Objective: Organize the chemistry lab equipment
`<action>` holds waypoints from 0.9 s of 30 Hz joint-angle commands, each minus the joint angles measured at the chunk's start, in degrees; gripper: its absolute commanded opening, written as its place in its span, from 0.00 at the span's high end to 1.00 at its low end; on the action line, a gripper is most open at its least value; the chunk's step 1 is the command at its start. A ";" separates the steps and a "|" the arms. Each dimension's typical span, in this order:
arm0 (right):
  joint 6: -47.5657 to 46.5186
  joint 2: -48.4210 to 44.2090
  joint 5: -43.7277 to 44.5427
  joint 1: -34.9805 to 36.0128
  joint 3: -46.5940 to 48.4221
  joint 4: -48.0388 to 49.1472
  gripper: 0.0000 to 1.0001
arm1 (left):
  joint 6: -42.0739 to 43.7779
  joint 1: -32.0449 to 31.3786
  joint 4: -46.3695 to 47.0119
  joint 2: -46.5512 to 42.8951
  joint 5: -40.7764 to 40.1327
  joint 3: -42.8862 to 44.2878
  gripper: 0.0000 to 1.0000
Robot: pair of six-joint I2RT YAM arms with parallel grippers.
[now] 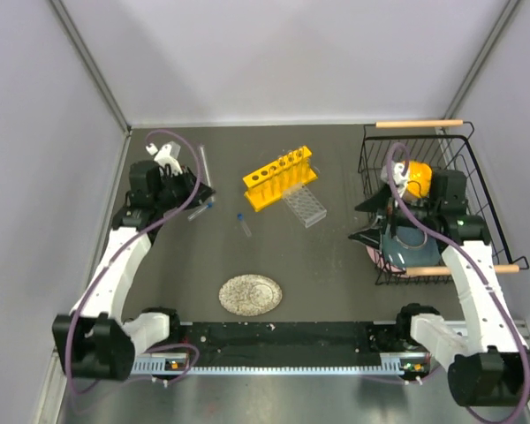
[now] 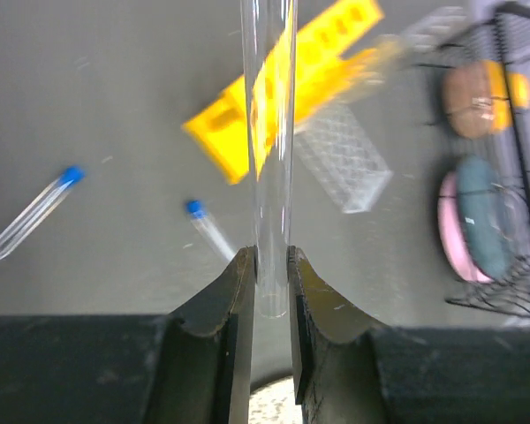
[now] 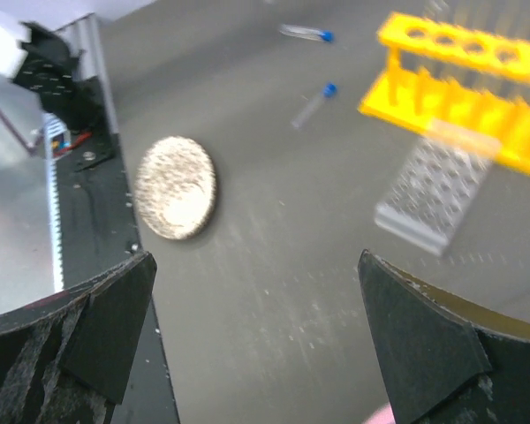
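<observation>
- L gripper (image 2: pixel 271 265): jaws nearly shut, pinching one thin clear glass tube (image 2: pixel 269 132) close to its end. The rest of the tube sticks out straight ahead of my fingers.
- That grip sits at the far-left of the table (image 1: pixel 159 291), and the tube looks lifted off the surface.
- R gripper (image 3: pixel 256 265): jaws spread wide, nothing in them. It hangs at the right, by the black wire basket (image 1: pixel 477 177).
- Yellow six-hole rack (image 1: pixel 281 177): far-centre, standing up, to the right of my held tube.
- Small clear gridded rack (image 1: pixel 305 205): just beside the yellow one, on its near-right side.
- Two blue-capped vials lie loose between my L gripper and the racks, vial one (image 2: pixel 35 212) and vial two (image 2: pixel 208 228), apart from each other.
- Speckled plate (image 1: pixel 250 294): near-centre, not part of the job.
- Step, as I judge it: tube is picked up, and carrying it to the yellow rack comes next.
- Next move needs: swing right, tip the tube upright, line it over a free hole, lower slowly and only then let go.
- The holes at the yellow rack's left end look free.
</observation>
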 commanded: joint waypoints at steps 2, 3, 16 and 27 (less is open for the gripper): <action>4.67 2.28 1.01 14.47 10.93 -2.09 0.01 | -5.07 -7.39 10.89 -10.48 6.96 -1.21 0.96; 5.55 2.90 1.89 16.43 12.24 -2.00 0.01 | -5.78 -11.41 11.86 -11.97 6.35 -1.21 0.96; 47.45 11.96 3.39 21.81 18.34 26.36 0.01 | -15.81 -37.54 26.11 -9.71 -8.68 0.20 0.96; 67.52 13.72 4.62 22.43 11.29 46.42 0.04 | -16.25 -46.42 27.87 -2.85 -14.92 4.68 0.96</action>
